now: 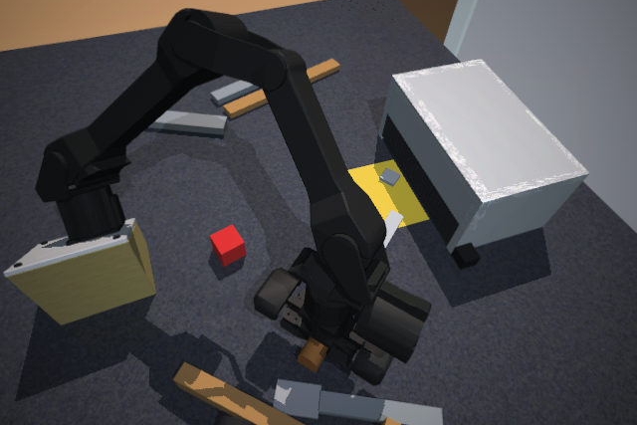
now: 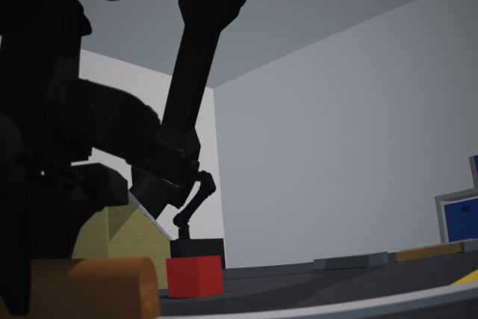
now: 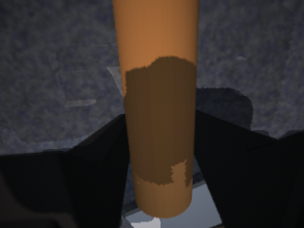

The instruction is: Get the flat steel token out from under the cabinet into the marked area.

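Note:
The steel token [image 1: 389, 176] lies flat on the yellow marked area [image 1: 369, 181] [image 2: 469, 277], in front of the cabinet [image 1: 499, 132], inside the area's outline and apart from the cabinet. My gripper [image 1: 326, 345] [image 3: 157, 120] is shut on the orange cylindrical handle [image 1: 313, 355] [image 2: 96, 288] [image 3: 159, 28] of a tool, low over the table. The tool's thin pale metal strip [image 1: 393, 227] [image 2: 347, 304] reaches toward the cabinet; its visible end overlaps the near edge of the marked area, with a gap to the token. The arm hides part of the strip and area.
A red cube [image 1: 228, 245] [image 2: 195, 276] stands left of the gripper. Orange and grey bars lie beyond the arm and along the near edge, including a grey block [image 1: 297, 398] close to the gripper. The wooden arm base [image 1: 87, 281] is at the left. A black foot [image 1: 465, 256] shows under the cabinet.

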